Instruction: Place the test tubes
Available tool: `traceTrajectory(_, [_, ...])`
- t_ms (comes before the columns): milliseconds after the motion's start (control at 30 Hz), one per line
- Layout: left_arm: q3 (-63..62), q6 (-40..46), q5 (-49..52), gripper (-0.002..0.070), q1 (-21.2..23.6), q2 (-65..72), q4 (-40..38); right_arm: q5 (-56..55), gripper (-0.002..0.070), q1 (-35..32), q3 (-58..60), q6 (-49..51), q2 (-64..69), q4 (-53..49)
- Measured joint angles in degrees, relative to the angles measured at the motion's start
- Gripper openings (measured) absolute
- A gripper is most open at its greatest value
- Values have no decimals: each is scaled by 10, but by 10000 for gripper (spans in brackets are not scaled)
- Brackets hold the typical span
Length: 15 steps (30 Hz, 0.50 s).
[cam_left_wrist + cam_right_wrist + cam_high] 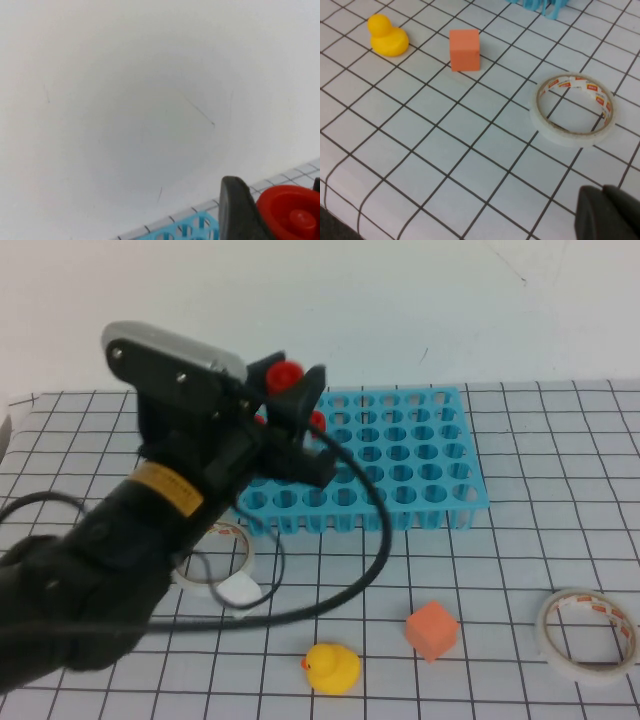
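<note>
- The left arm (pixel 120 560) fills the near-left of the high view. Its left hand (pixel 287 382) hangs over the left end of the rack, pinching a red-capped tube. The tube looks held cap-up so that its lower end can drop into a hole.
- The gridded surface (pixel 520 540) carries everything. The right hand (pixel 607 212) hovers over its right part near the tape roll (pixel 572 110), fingers pressed together on nothing, probably parked.
- The blue rack (pixel 410 470) sits mid-back with most holes free. A seated red cap (pixel 317 421) stands at its left end, so filling likely runs from there.
- The orange cube (pixel 432 630) and yellow duck (pixel 332 668) lie in front of the rack, seemingly irrelevant.
- The test tube (pixel 285 371) sits between the left hand's fingers, above the rack and not yet seated. Its body is hidden.
</note>
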Motion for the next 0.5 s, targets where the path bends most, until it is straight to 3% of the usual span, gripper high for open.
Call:
traceTrajectory(167, [-48, -4, -58, 249, 0, 78, -9, 0, -1, 0, 0, 0, 0, 0])
traceTrajectory(500, [-176, -16, -67, 249, 0, 217, -21, 0, -1, 0, 0, 0, 0, 0])
